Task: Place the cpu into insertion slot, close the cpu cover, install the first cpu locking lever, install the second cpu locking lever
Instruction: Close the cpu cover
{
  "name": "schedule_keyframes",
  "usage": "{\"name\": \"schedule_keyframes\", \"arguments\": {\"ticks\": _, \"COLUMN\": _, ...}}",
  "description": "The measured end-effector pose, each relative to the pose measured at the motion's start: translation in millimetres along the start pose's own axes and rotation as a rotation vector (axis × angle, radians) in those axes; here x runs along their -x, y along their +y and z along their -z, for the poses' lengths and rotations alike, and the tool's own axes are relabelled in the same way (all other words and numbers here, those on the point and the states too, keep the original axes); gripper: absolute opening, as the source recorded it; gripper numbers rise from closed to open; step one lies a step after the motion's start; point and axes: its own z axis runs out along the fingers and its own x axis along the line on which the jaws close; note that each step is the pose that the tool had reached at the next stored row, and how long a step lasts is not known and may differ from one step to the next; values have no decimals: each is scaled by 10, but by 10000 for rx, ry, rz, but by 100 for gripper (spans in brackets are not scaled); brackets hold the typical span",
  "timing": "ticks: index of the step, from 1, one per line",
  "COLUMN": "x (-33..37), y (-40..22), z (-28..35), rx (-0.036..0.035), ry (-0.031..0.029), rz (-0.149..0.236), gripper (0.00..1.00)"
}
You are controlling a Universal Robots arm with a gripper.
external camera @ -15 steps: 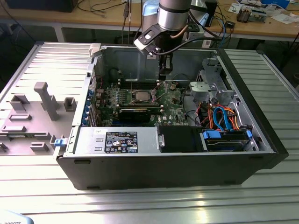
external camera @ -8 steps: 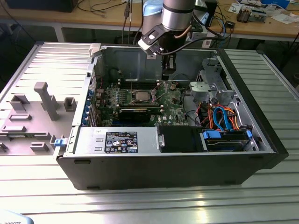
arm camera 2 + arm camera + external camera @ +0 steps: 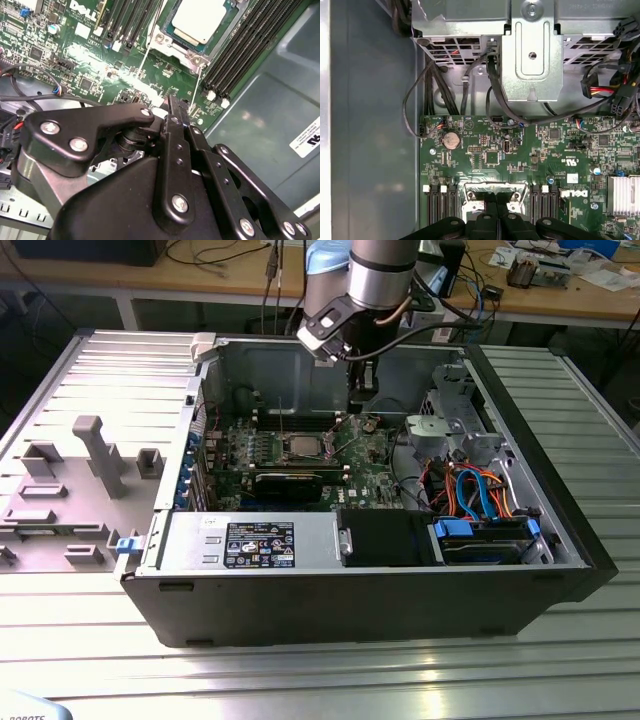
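Note:
The cpu (image 3: 200, 20) lies silver face up in the insertion slot (image 3: 300, 447) on the green motherboard, inside the open computer case. A silvery frame, apparently the cpu cover (image 3: 174, 47), stands open beside it. Two thin wire levers (image 3: 145, 59) stand up from the socket's corners. My gripper (image 3: 362, 405) hangs inside the case, to the exterior view's right of the socket and above the board. Its black fingers (image 3: 172, 112) are shut together with nothing visible between them. In the first wrist view the gripper (image 3: 496, 216) hides part of the socket frame (image 3: 470, 192).
A black expansion card (image 3: 290, 485) lies in front of the socket. Long black memory slots (image 3: 250, 45) flank it. A metal drive cage (image 3: 450, 425) and orange and blue cables (image 3: 480, 495) fill the case's right. A grey fixture tray (image 3: 80, 480) sits outside on the left.

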Motion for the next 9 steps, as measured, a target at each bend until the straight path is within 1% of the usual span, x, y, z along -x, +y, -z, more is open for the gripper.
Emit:
{"name": "schedule_keyframes", "arguments": {"ticks": 1, "x": 0, "y": 6, "z": -2, "rx": 0, "ry": 0, "rz": 1, "gripper": 11}}
{"name": "schedule_keyframes", "arguments": {"ticks": 2, "x": 0, "y": 26, "z": -6, "rx": 0, "ry": -5, "rz": 0, "gripper": 11}}
{"name": "schedule_keyframes", "arguments": {"ticks": 5, "x": 0, "y": 57, "z": -32, "rx": 0, "ry": -64, "rz": -1, "gripper": 11}}
{"name": "schedule_keyframes", "arguments": {"ticks": 6, "x": 0, "y": 78, "z": -47, "rx": 0, "ry": -82, "rz": -1, "gripper": 11}}
{"name": "schedule_keyframes", "arguments": {"ticks": 9, "x": 1, "y": 117, "z": -82, "rx": 1, "ry": -86, "rz": -1, "gripper": 11}}
